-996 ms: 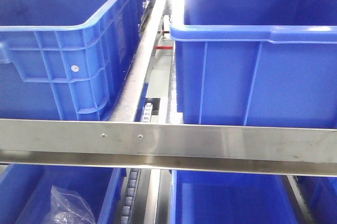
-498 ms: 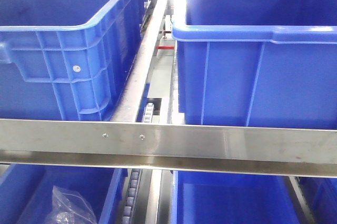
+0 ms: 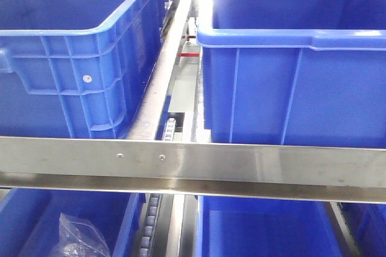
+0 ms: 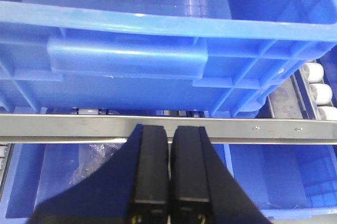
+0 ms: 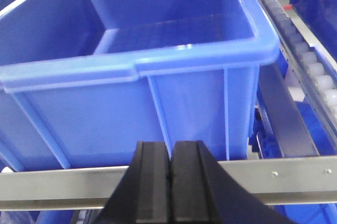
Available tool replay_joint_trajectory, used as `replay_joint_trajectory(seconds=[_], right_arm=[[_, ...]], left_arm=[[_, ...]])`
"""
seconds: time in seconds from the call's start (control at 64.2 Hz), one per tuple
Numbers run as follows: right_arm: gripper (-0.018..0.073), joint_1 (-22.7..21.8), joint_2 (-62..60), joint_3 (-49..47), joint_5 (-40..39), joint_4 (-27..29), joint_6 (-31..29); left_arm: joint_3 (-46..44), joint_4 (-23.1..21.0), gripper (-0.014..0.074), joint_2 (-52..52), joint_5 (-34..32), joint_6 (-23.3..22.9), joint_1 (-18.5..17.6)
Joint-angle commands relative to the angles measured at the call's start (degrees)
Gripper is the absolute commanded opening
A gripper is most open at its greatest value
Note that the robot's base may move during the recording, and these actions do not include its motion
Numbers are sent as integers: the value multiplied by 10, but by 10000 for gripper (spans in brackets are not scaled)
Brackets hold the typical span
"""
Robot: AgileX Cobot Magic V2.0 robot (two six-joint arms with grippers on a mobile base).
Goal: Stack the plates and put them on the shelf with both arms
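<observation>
Both claws, left (image 4: 169, 134) and right (image 5: 169, 150), are pressed closed and hold nothing. No plates show among the blue bins (image 3: 72, 58), so the stacking looks unstarted.

A metal rack fills the front view, its steel rail (image 3: 193, 169) running across from edge to edge. On the upper shelf two blue bins stand side by side, left bin (image 3: 78, 58) and right bin (image 3: 295, 76), with a roller track (image 3: 170, 127) in the gap between them. Below the rail are more blue bins, and the left lower bin (image 3: 36, 221) holds a clear plastic bag (image 3: 78, 239).
</observation>
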Motion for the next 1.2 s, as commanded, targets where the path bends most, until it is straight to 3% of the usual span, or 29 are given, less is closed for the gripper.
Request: replay_joint_trajectory(seconds=[0.0,1.183], right_arm=[[15,-2,-21,2,-53,-2,-2],[15,-2,-30,2,-43,-2,-2]], left_arm=[[-16,-2,97,-3,-46,-3,1],[-16,-2,97,-3,-44,-3,1]])
